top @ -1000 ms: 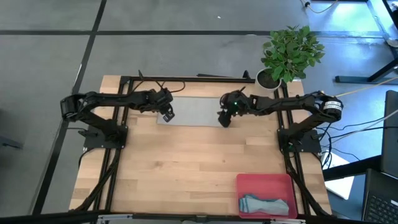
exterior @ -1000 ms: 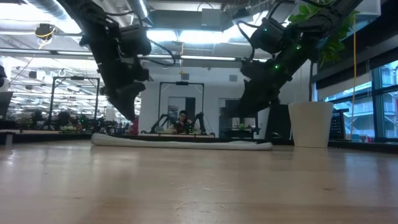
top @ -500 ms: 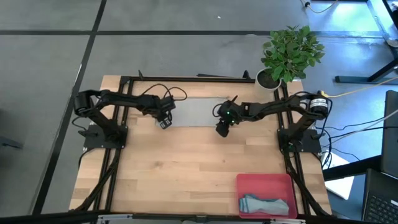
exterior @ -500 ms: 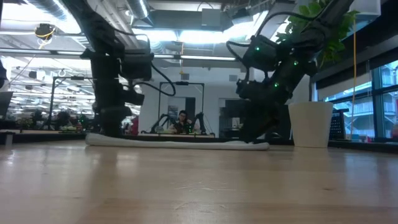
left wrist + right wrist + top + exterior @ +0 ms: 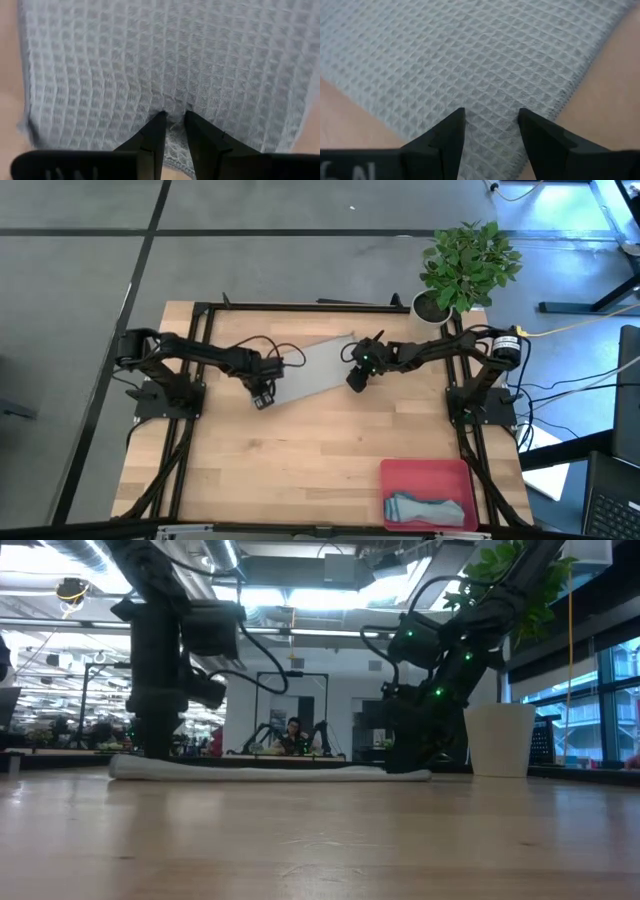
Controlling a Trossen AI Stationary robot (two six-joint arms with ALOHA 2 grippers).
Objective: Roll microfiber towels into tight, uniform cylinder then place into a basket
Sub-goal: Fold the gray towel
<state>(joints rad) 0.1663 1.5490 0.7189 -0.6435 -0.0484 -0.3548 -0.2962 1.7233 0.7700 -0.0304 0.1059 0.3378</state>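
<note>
Towel (image 5: 312,365), grey-green waffle weave, lies flat and skewed at the table's (image 5: 300,450) far middle. Left gripper (image 5: 264,395) pinches its near-left edge, fingers (image 5: 152,137) clamped on a bunched fold. Right gripper (image 5: 357,378) presses its right end, cloth between fingers (image 5: 451,131). Pink basket (image 5: 425,475), near right, holds a rolled teal towel (image 5: 428,508).

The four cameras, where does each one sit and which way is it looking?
High view: above, looking straight down at the table; both arms show, on the grey towel.
Low view: at tabletop height, looking across at the room; both arms come down.
Left wrist view: on the left arm, facing the grey towel; its fingers pinch the cloth.
Right wrist view: on the right arm, facing the towel; its fingers press it.
All four share the grey towel.
</note>
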